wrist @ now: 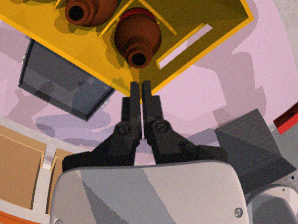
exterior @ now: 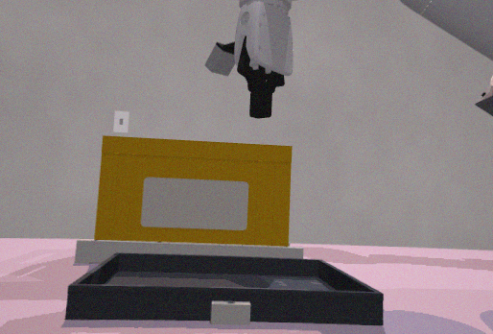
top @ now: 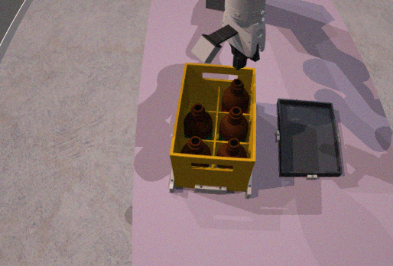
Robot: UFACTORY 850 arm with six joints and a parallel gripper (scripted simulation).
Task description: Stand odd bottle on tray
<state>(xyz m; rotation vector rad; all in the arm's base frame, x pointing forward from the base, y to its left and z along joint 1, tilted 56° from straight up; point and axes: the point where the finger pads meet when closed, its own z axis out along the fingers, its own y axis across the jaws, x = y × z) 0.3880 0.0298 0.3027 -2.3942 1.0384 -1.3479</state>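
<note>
The yellow crate (top: 213, 173) (exterior: 194, 160) (wrist: 112, 77) stands level, with several brown bottles upright in its compartments. In the top view the right column holds a back bottle (top: 235, 97) (wrist: 138, 37), a middle bottle (top: 234, 125) (wrist: 92, 11) and a front bottle (top: 232, 149). The left column holds a middle bottle (top: 198, 121) and a front bottle (top: 196, 147); its back compartment is empty. My gripper (top: 238, 67) (exterior: 261, 116) (wrist: 140, 93) is shut and empty, above and behind the crate's back edge. The black tray (top: 310, 173) (exterior: 144, 305) lies level and empty. Neck thickness differences cannot be told.
Pale brackets (top: 210, 189) (exterior: 192, 251) sit around the crate's base, and small pale blocks (top: 312, 176) (exterior: 230, 312) sit against the tray. A wrist-mounted box (top: 206, 49) (exterior: 221, 59) sticks out beside my gripper. The crate's walls rise above the bottle mouths.
</note>
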